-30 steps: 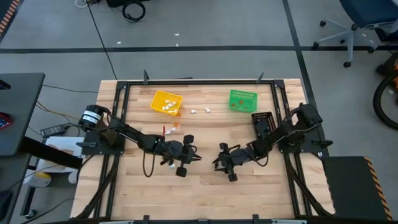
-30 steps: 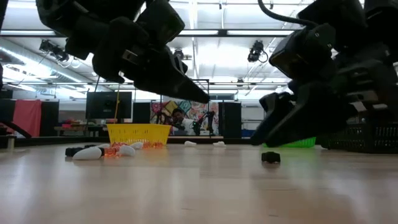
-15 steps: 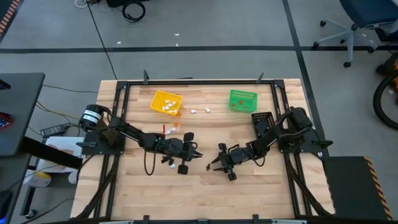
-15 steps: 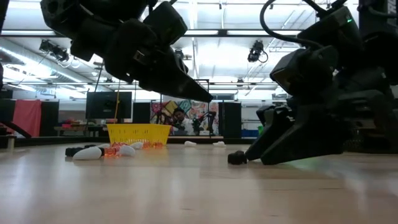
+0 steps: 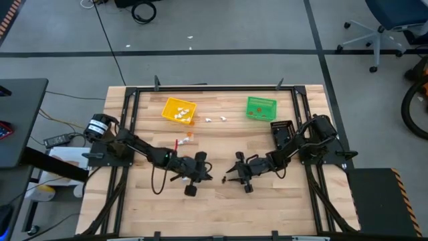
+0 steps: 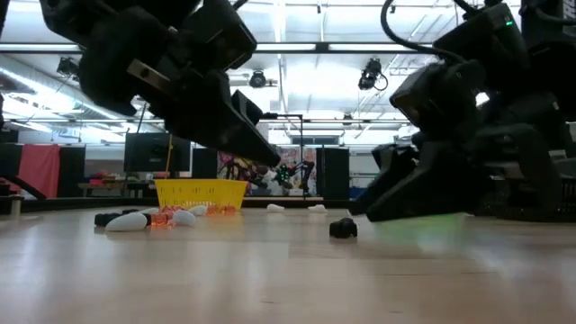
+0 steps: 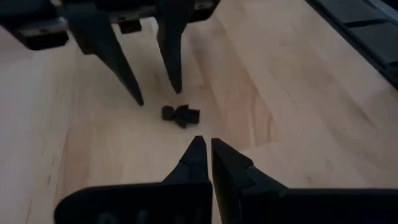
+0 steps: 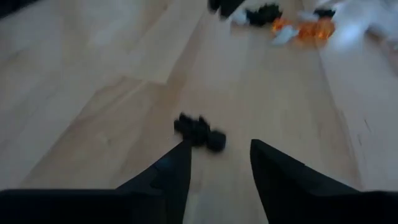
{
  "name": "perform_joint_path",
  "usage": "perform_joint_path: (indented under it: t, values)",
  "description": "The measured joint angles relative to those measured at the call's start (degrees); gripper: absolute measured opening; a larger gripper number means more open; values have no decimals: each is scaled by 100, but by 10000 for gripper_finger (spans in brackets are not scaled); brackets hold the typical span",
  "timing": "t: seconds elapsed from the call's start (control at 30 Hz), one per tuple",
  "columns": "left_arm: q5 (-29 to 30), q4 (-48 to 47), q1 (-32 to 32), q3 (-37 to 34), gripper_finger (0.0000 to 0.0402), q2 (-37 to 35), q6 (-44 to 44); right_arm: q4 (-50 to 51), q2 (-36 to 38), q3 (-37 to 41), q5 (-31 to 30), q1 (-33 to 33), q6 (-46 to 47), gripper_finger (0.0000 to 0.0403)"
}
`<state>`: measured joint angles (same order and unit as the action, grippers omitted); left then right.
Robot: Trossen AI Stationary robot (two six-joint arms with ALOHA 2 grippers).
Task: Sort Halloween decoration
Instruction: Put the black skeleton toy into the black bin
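Task thing: a small black trinket (image 5: 222, 179) lying loose on the bare counter (image 5: 214, 207), mid-counter, in the gap between my two pincers; nothing holds it.
My right pincer (image 5: 232, 175): fingers apart and empty, low over the wood, tips aimed toward the counter's middle.
My left pincer (image 5: 208, 176): fingers together, holding nothing, tip pointing at the same trinket from the other side.
Key relation: seen along my right fingers, the trinket (image 8: 199, 132) sits just ahead of the fingertips (image 8: 181, 149) and closer to one of them than to the other, so it is not yet centred in the gap.
Long axis: the piece (image 7: 180, 114) looks lumpy and a little elongated; in my right wrist view its length runs slantwise across my line of approach, not along it.
Nearer arm: both tips are near it; I judge the right one the natural taker, since it alone stands ready to close.
Next move, as I judge it: slide sideways until the trinket sits midway, ease forward and down, then close.
Risk: a fingertip may nudge so small a thing away across the smooth wood.
Elsewhere: more trinkets (image 5: 184, 138) lie near the yellow bin (image 5: 178, 110); the green bin (image 5: 260, 108) and black bin (image 5: 281, 130) stand on my right side.
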<state>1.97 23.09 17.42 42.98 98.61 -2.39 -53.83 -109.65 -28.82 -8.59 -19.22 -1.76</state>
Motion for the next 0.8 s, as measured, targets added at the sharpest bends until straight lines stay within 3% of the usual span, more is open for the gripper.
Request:
perform_joint_path:
  t: [0.27, 0.53, 0.8]
  values:
    - [41, 22, 74, 0, 0, 0, -2, -135, -4, -317, 118, 0, -43, 191]
    - [526, -63, 36, 0, 0, 0, 4, -164, -39, -442, 465, 157, -202, 189]
    - [1060, -866, 36, 3, 0, -195, -316, -1088, -1004, -732, 1017, 291, -280, 188]
